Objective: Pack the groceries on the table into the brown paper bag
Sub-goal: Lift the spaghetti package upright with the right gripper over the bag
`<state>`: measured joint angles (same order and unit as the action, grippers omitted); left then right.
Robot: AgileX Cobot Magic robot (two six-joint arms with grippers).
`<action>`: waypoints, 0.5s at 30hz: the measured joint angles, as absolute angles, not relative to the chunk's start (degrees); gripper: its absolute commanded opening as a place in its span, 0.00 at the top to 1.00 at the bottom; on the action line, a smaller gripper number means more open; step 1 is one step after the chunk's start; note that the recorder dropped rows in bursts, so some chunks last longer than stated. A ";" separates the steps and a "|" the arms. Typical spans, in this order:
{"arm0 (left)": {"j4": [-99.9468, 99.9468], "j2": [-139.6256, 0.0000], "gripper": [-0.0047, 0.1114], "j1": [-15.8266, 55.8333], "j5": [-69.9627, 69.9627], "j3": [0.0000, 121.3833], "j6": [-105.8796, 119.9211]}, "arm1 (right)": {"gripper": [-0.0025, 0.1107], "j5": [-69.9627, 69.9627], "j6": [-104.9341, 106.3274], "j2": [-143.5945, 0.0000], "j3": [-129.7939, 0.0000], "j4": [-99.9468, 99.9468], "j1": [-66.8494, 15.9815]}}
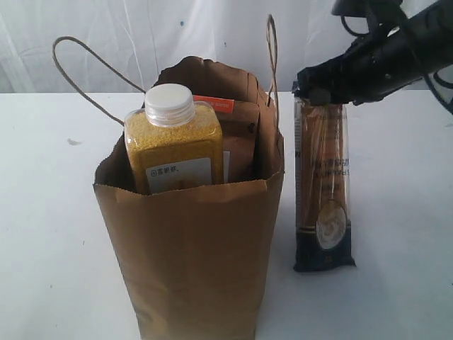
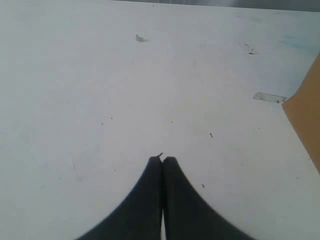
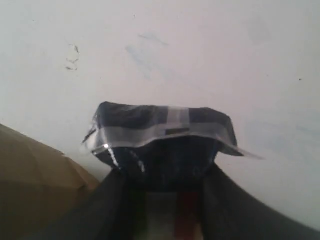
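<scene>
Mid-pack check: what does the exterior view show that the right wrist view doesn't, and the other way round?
Exterior only: the yellow-grain bottle and the brown orange-labelled pouch already inside the brown paper bag, and the dark-blue spaghetti packet upright at full length beside the bag. Right wrist only: the packet's crimped top end seen close, wedged between the fingers of the right claw. Both: the packet, the right claw closed on its top, part of the bag and the white table.

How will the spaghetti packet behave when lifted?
Probably stiff: the dark-blue spaghetti packet stands straight beside the brown paper bag. Tall and narrow, so apt to tip. Glossy film may slip in the right gripper.
</scene>
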<state>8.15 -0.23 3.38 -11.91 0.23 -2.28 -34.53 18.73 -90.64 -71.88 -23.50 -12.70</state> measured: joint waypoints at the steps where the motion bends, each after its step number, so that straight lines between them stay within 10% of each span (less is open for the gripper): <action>1: 8.15 -0.23 0.96 3.38 -11.91 0.23 -2.28 | 0.98 -34.98 18.98 -88.44 -71.88 -23.50 -12.70; 15: 8.15 -0.23 0.96 3.38 -11.91 0.23 -2.28 | 0.98 -46.77 21.57 -70.97 -87.70 -23.13 -16.21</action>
<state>8.15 -0.23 3.38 -11.91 0.23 -2.28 -46.77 21.57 -70.97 -87.70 -23.13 -16.21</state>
